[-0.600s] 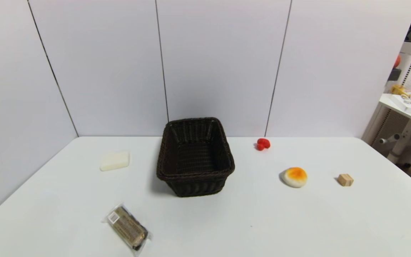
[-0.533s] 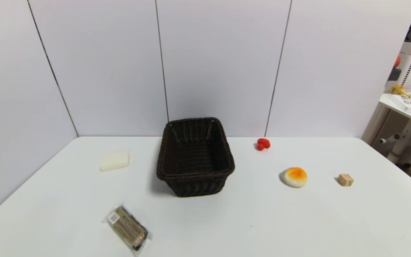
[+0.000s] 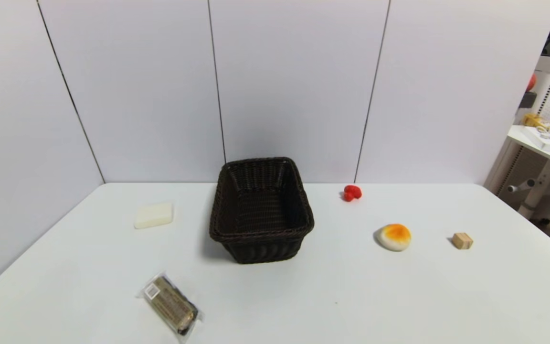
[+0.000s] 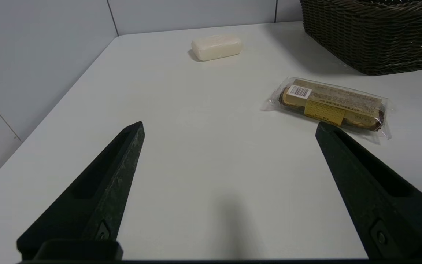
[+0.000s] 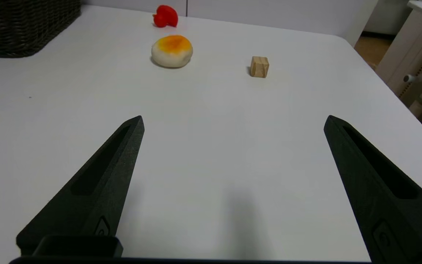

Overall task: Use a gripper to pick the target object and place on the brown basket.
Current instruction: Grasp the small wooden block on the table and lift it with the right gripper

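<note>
The tiny light-tan wooden cube (image 3: pixel 462 241) sits on the white table at the right, to the right of the white-and-orange lump (image 3: pixel 394 237). It also shows in the right wrist view (image 5: pixel 259 66). The dark brown woven basket (image 3: pixel 260 234) stands empty at the table's middle back. Neither arm shows in the head view. My right gripper (image 5: pixel 234 123) is open and empty above the table, well short of the cube. My left gripper (image 4: pixel 229 126) is open and empty above the table's left part.
A pale cream bar (image 3: pixel 153 215) lies left of the basket. A wrapped brown snack pack (image 3: pixel 171 303) lies at the front left. A small red object (image 3: pixel 352 192) sits behind the lump. The table's right edge runs just past the cube.
</note>
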Action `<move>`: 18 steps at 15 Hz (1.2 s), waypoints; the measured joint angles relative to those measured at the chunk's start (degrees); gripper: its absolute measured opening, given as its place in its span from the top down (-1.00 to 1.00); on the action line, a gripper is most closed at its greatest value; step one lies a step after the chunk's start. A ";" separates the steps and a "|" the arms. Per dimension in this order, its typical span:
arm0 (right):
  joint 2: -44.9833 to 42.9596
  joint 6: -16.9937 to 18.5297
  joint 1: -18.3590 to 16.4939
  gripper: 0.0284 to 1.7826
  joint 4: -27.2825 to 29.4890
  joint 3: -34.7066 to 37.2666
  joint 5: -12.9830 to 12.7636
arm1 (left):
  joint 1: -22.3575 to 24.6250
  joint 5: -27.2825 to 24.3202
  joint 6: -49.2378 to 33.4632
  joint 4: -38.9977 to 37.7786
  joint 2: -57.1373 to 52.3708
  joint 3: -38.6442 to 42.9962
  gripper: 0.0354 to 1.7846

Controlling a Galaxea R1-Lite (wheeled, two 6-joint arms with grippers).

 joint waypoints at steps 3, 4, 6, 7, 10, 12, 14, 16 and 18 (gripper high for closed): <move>14.43 0.51 -0.30 -0.90 -0.06 -7.29 -0.17 | 0.00 0.00 0.00 0.00 0.00 0.00 -0.89; 19.98 0.77 -0.52 -0.90 0.05 -10.45 -0.17 | 0.00 0.00 -0.02 0.00 0.00 0.00 -0.89; 31.96 1.07 -1.40 -0.90 0.18 -17.59 -0.16 | 0.00 0.00 -0.02 0.00 0.00 0.00 -0.89; 37.84 1.15 -2.01 -0.90 0.26 -21.15 -0.13 | 0.00 0.02 -0.02 0.02 0.00 0.00 -0.89; 55.63 1.05 -3.89 -0.90 0.51 -32.12 -0.30 | 0.00 0.00 0.00 0.02 0.00 0.00 -0.89; 66.43 0.77 -5.07 -0.90 0.65 -39.81 -0.52 | 0.00 0.02 0.00 0.02 0.00 0.00 -0.89; 75.08 -0.96 -6.56 -0.90 1.32 -46.75 -0.69 | 0.00 0.00 0.00 0.02 0.00 0.00 -0.89; 81.70 -6.16 -9.03 -0.90 4.86 -52.99 -0.80 | 0.00 0.00 -0.02 0.02 0.00 0.00 -0.89; 86.58 -11.31 -11.08 -0.90 11.40 -58.44 -0.80 | 0.00 0.00 -0.02 0.02 0.00 0.00 -0.89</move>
